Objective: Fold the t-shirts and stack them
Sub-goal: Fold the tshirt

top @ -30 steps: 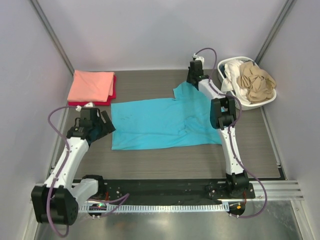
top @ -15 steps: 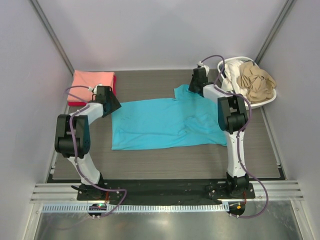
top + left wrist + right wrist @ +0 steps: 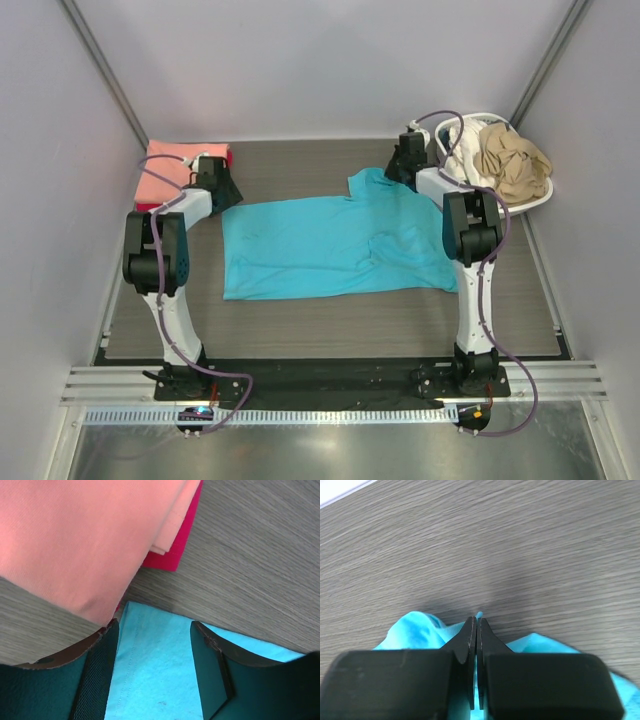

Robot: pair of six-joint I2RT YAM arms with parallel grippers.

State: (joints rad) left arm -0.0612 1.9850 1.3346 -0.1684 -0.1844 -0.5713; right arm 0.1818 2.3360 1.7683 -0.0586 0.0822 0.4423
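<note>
The turquoise t-shirt [image 3: 330, 245] lies flat in the middle of the top view. The right gripper [image 3: 477, 625] is pinched closed on its upper right edge. The left gripper [image 3: 155, 626], open and empty, straddles the upper left corner, probably to lift this edge for folding.

Your left arm [image 3: 172, 315] and right arm [image 3: 468, 300] in white shells with black joint housings, purple cables [image 3: 445, 113] looping off each, black base mounts [image 3: 470, 372], your left gripper [image 3: 152, 627] dark-fingered with a mesh-textured pad, your right gripper [image 3: 477, 622] matte black, thin-tipped
</note>
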